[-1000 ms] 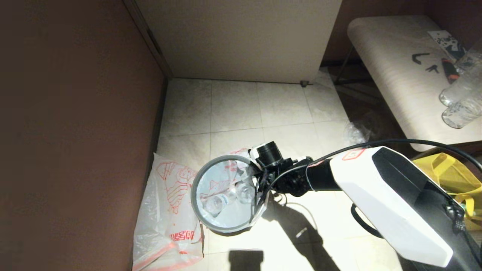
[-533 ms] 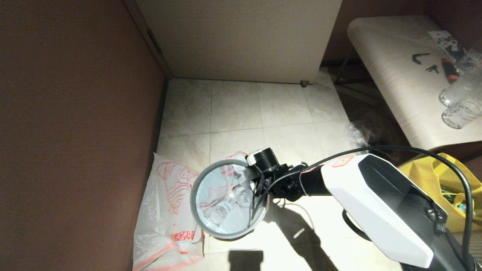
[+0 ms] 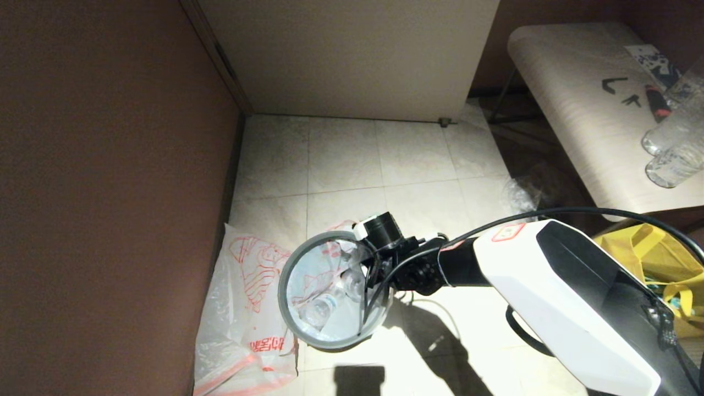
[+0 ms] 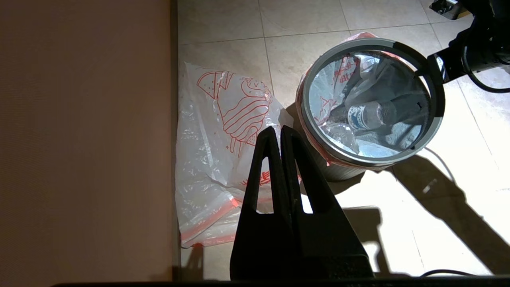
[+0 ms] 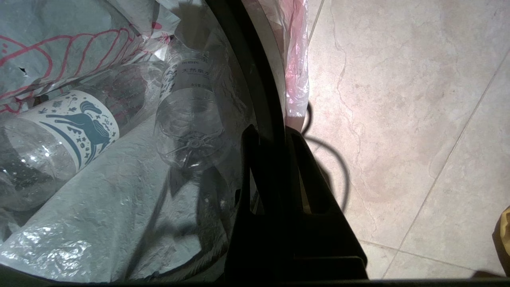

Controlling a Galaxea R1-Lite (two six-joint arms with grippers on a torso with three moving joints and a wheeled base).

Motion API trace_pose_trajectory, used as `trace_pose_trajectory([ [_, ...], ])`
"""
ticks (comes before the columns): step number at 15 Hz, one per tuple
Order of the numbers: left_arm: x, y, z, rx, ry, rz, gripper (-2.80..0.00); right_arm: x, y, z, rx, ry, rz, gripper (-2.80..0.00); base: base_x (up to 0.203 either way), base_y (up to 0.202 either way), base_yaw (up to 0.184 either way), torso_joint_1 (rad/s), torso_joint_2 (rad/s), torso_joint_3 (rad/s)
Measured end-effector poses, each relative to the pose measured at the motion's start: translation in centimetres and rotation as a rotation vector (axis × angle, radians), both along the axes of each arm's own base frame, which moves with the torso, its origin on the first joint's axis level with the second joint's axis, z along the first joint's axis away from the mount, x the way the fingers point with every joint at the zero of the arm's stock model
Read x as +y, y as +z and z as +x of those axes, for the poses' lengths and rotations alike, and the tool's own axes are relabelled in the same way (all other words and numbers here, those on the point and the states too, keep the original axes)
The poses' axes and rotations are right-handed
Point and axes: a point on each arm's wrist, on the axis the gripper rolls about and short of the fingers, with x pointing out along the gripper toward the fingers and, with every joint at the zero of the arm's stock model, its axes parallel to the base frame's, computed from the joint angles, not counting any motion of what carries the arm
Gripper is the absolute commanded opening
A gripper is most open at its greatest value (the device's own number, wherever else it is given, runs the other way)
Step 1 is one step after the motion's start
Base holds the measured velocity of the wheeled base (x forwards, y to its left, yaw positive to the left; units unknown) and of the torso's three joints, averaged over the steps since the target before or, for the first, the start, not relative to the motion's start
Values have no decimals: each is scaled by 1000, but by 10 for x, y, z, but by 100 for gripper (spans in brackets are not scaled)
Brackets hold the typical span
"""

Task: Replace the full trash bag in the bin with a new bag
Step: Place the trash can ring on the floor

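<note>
The light grey bin (image 4: 343, 170) stands on the tiled floor with its grey ring rim (image 4: 380, 160) on top. It is lined by the full trash bag (image 4: 338, 75), which holds clear bottles (image 5: 187, 131). My right gripper (image 5: 273, 133) is shut on the ring rim (image 5: 255, 75) at the bin's right side, one finger inside and one outside; the head view shows this gripper (image 3: 374, 267) too. The new bag (image 3: 242, 308) lies flat on the floor left of the bin (image 3: 282, 289), by the wall. My left gripper (image 4: 280, 129) hangs shut and empty above the new bag (image 4: 215, 151).
A brown wall (image 3: 110, 192) runs close along the left. A pale cabinet front (image 3: 352, 55) closes the back. To the right are a table (image 3: 577, 110) with clear bottles, a yellow tote (image 3: 649, 253) and crumpled clear wrap (image 3: 520, 192). Open floor lies behind the bin.
My right gripper, still holding the ring rim, has shifted a little toward the left and nearer to me; the ring moved slightly with it.
</note>
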Motion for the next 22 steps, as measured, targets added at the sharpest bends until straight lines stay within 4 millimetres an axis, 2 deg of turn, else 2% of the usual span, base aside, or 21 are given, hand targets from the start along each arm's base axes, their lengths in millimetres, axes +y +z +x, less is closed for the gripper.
trace_pose_trajectory([
  [5, 0, 0, 0, 0, 0, 0, -280, -5, 18, -15, 7, 10, 10, -280, 0, 0, 0, 0, 0, 0],
  [8, 0, 0, 0, 0, 0, 0, -280, -9, 35, -33, 34, 11, 40, -280, 0, 0, 0, 0, 0, 0],
  [13, 0, 0, 0, 0, 0, 0, -280, -16, 74, -77, 201, 74, 132, -280, 0, 0, 0, 0, 0, 0],
  [15, 0, 0, 0, 0, 1, 0, -280, -17, 89, -87, 195, 87, 156, -280, 0, 0, 0, 0, 0, 0],
  [17, 0, 0, 0, 0, 0, 0, -280, -30, 104, -83, 170, 63, 182, -280, 0, 0, 0, 0, 0, 0],
  [19, 0, 0, 0, 0, 0, 0, -280, -60, 117, -63, 140, -14, 209, -280, 0, 0, 0, 0, 0, 0],
  [22, 0, 0, 0, 0, 0, 0, -280, -116, 130, -29, 113, -129, 261, -280, 0, 0, 0, 0, 0, 0],
])
